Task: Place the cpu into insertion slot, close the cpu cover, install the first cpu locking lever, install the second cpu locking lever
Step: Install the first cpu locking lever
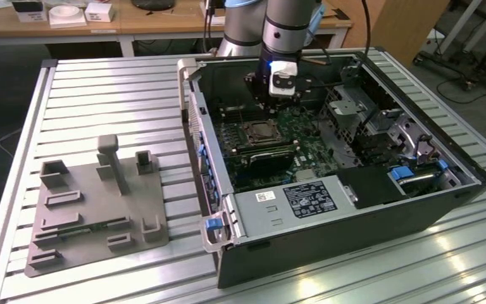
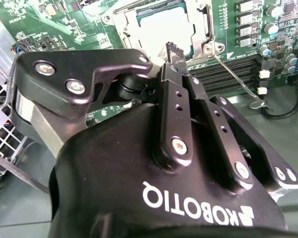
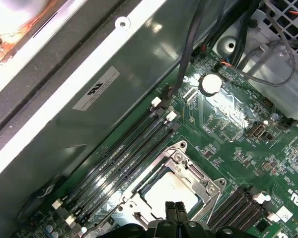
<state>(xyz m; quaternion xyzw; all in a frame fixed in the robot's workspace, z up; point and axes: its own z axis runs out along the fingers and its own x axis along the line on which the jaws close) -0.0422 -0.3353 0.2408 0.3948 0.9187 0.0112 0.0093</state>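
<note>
The arm (image 1: 287, 25) is made of smooth grey tube sections with a pale blue cap at one joint. A white block (image 1: 283, 71) sits at its wrist, with a blue glow just above it. The end effector (image 2: 174, 49) is matte black, with a rounded body bearing white lettering (image 2: 196, 206). Its linked bars are pinned with silver screws (image 2: 179, 145) and end in narrow ribbed fingertips (image 3: 172, 210).

Just below the fingertips (image 3: 172, 209) lies the cpu (image 3: 164, 191), with the cpu cover (image 3: 191, 166) flat on it, framing it. Memory slots (image 3: 116, 156) run along the socket on both sides of the fingers — and beside the fingers a locking lever (image 2: 234, 75) slants out from the cover's corner, across one bank.
</note>
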